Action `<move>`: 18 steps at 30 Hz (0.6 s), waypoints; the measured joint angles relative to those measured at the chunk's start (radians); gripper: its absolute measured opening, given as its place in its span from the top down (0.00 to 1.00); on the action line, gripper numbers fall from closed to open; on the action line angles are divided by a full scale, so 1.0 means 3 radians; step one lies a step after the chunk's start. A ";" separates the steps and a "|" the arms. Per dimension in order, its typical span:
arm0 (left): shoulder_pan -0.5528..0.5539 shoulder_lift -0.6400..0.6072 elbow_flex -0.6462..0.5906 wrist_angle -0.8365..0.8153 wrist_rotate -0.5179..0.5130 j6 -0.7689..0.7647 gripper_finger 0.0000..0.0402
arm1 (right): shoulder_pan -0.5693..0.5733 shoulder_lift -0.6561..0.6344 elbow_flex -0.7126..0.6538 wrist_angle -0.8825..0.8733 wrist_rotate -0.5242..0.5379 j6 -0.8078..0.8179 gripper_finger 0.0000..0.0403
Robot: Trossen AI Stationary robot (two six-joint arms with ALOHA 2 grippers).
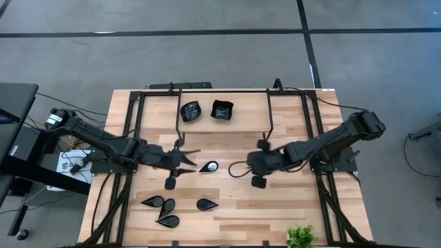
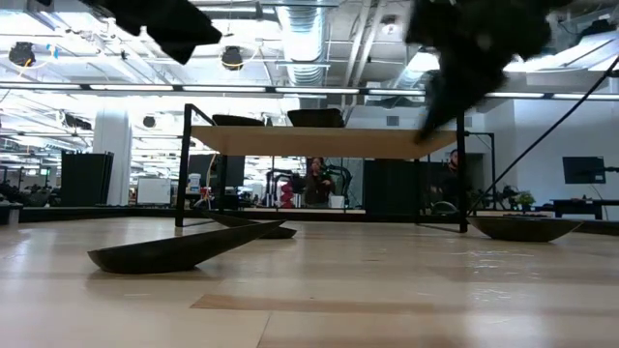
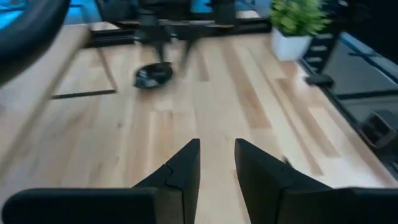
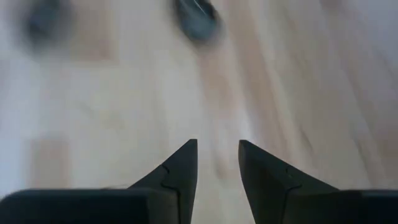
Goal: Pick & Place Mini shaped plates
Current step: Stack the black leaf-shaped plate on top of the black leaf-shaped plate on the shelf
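Overhead, my left gripper hangs above the middle of the table, and my right gripper hangs just off to its 3 o'clock side. Between them a lone teardrop plate lies flat on the wood, touched by neither. My left fingers are spread a little with only bare boards between them; my right fingers stand apart the same way, pinching nothing. Toward 12 o'clock, near the far edge, a wavy-round plate sits just beside a square plate. Down at 7 o'clock, four more teardrop plates cluster near the front edge, one of them a bit off to the side. A small green plant stands at the 5 o'clock corner.
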 joint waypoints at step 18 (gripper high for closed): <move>-0.0169 0.0000 -0.0048 0.0150 -0.0083 -0.0158 0.75 | 0.0243 0.0755 0.0000 -0.1433 -0.0166 0.1147 0.72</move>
